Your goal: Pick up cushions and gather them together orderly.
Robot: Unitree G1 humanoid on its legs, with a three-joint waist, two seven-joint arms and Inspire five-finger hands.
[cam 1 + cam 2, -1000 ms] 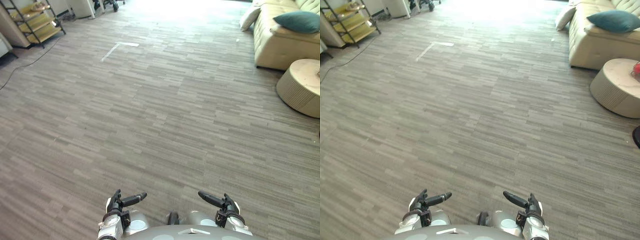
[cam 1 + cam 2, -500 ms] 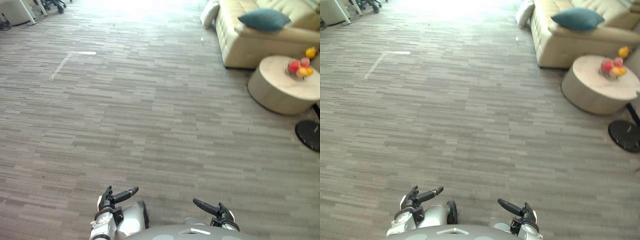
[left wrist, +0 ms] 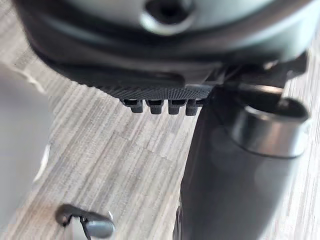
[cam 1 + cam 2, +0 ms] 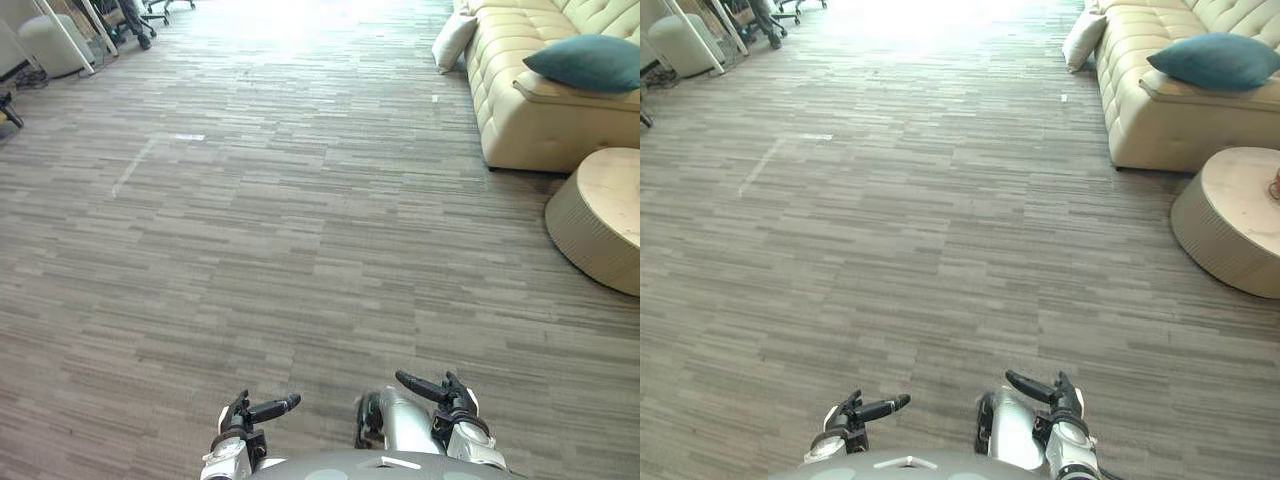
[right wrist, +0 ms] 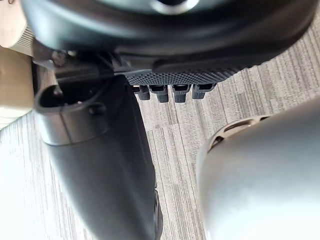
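We hold the left robot hand (image 4: 250, 410) and the right robot hand (image 4: 448, 396) low over the grey plank floor (image 4: 300, 220), both empty, fingers relaxed, thumbs pointing toward each other. The teal cushion (image 4: 590, 62) lies on the cream sofa (image 4: 525, 125) ahead on the right, a white cushion (image 4: 453, 40) leans at the sofa's far end, and a round table (image 4: 600, 225) stands near the sofa

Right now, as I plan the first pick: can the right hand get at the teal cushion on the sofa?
Probably not. The teal cushion lies on the sofa far ahead, while the right hand hangs low, close in. The floor between looks free, so walking closer should do.
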